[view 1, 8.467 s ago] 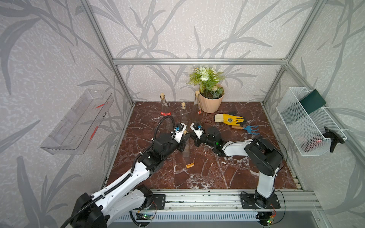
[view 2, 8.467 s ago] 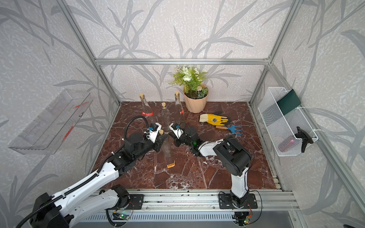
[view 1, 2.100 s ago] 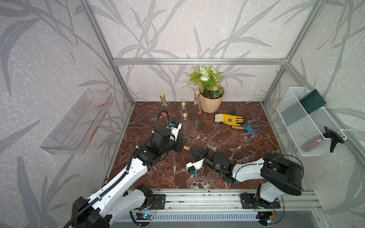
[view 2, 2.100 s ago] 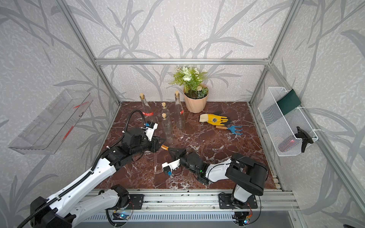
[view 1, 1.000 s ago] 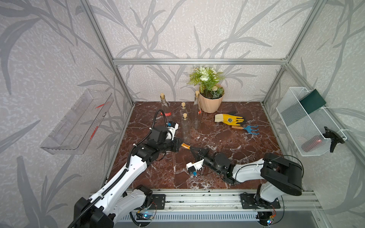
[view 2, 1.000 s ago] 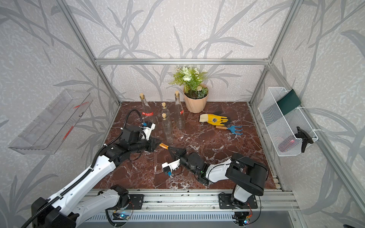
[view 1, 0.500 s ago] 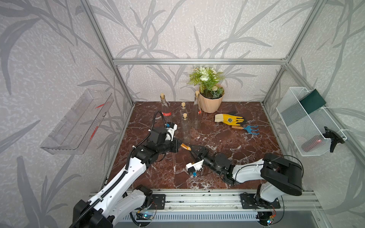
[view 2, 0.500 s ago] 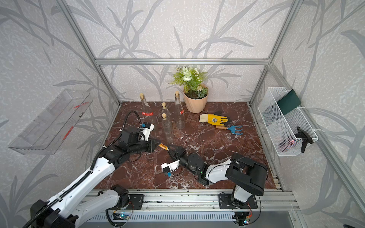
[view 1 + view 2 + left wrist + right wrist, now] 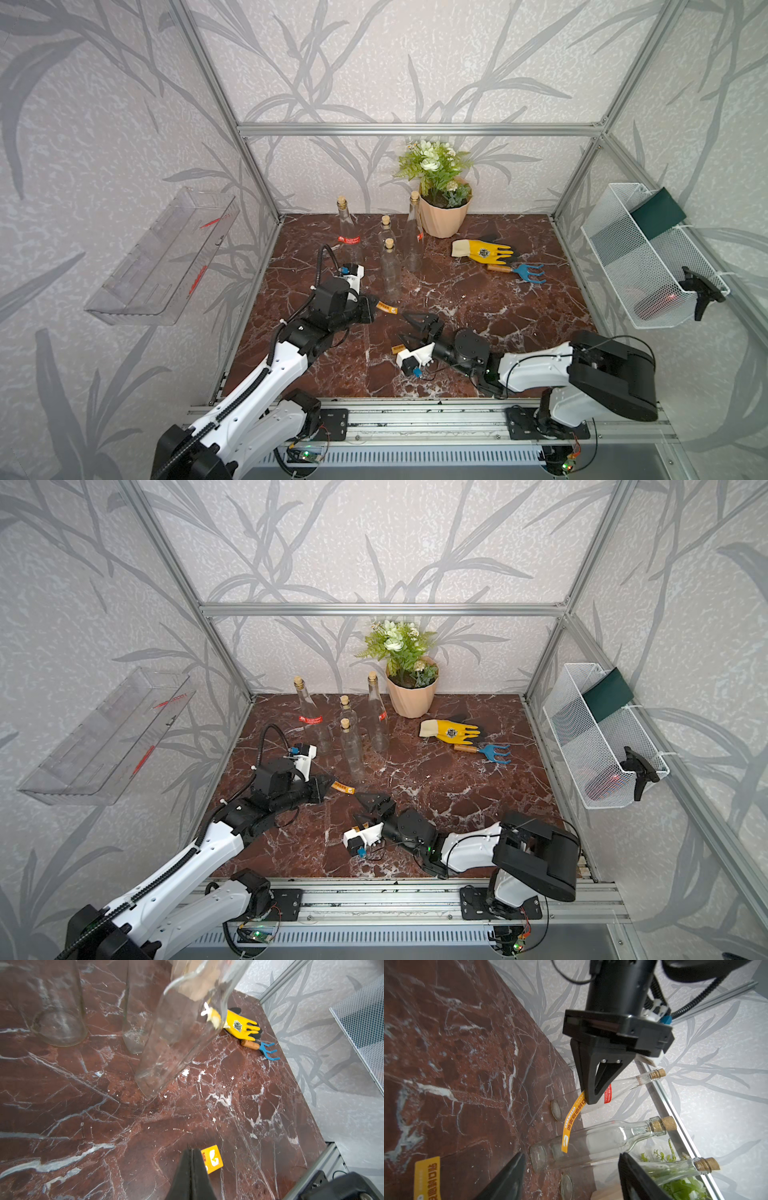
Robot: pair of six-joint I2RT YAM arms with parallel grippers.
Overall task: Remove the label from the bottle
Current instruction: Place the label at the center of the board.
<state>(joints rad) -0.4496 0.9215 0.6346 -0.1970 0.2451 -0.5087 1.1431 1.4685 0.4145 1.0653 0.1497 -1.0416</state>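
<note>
Two black fingers of the left gripper (image 9: 373, 308) are pinched together on one end of the orange label strip (image 9: 386, 308), left of centre in a top view. Its free end hangs near the bare corked bottle (image 9: 390, 272) just above. The right gripper (image 9: 409, 329) gapes empty below. On release the adhesive may cling to the pads, or the loose end may restick to the glass.
</note>
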